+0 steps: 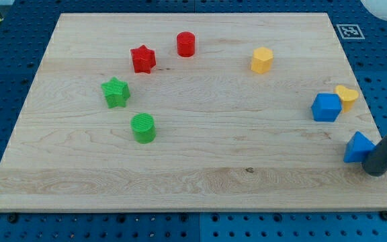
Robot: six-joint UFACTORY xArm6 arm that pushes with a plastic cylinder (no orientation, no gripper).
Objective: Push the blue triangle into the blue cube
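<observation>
The tip (377,172) was seen touching the blue triangle (358,148) at its 4 o'clock, no pincer was fitted so its state could not be told, and a push toward 11 o'clock, where the blue cube (326,107) sat near, was judged best.

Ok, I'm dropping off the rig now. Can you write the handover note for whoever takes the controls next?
My tip: on the board at the view's lower right, against the right side of the small blue triangle block.
Blue cube block: up and to the view's left of the triangle, apart from it, with the yellow heart-shaped block touching its right side.
Done: tip is placed behind the triangle.
Left: push the triangle up-left until it meets the cube.
</observation>
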